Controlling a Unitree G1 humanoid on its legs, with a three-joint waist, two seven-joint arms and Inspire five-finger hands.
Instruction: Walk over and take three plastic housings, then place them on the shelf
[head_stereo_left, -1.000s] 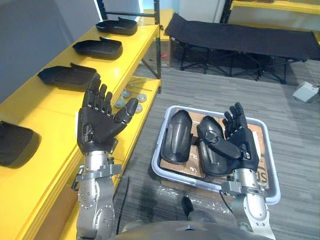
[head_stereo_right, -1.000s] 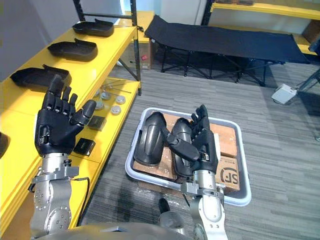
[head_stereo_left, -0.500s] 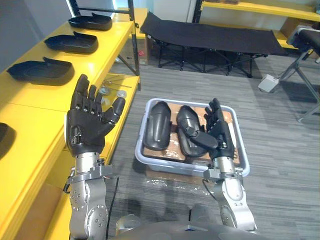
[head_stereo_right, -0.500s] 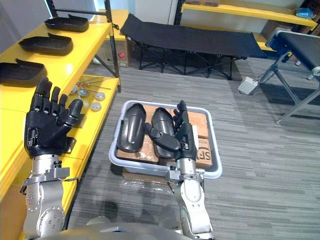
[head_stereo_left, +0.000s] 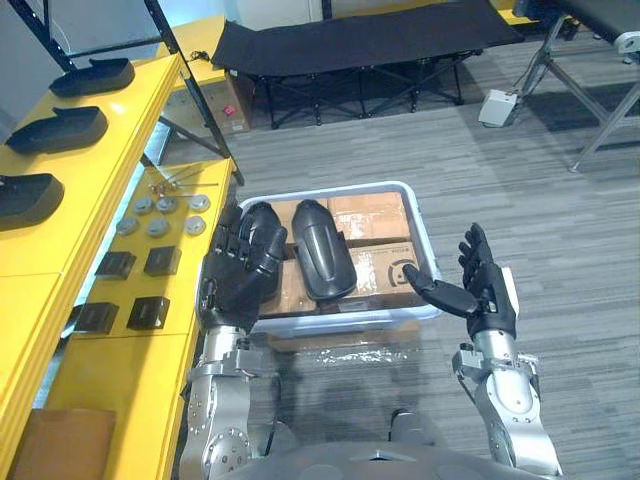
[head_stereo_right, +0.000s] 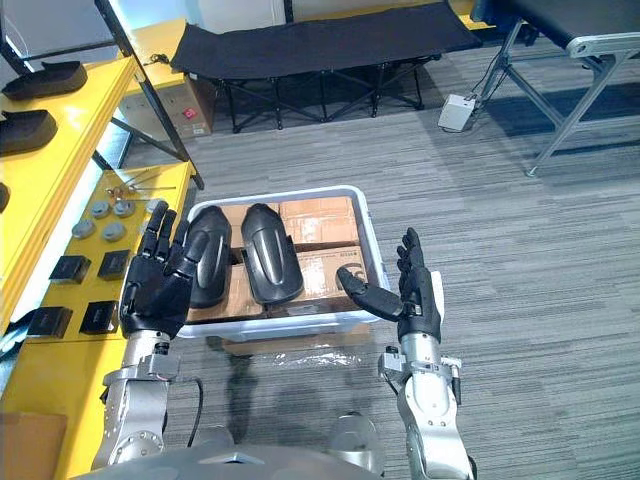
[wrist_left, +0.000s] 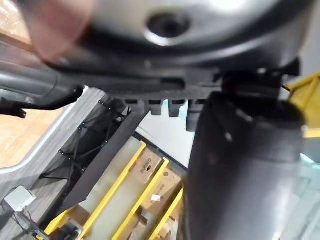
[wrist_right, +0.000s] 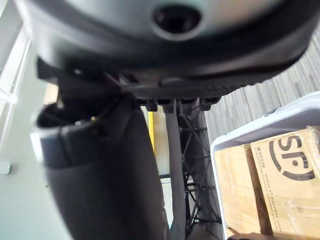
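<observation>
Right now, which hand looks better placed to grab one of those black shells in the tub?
Probably the left. The open left hand is raised at the left side of the tub, overlapping the left housing. The open right hand is outside the tub's right rim, farther from the right housing.

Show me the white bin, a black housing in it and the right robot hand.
white bin (head_stereo_right: 366, 240), right eye view, rim
black housing (head_stereo_right: 268, 265), right eye view, middle
right robot hand (head_stereo_right: 417, 305), right eye view, palm

right hand thumb out | white bin rim beyond | cardboard boxes inside | grey carpet
</observation>
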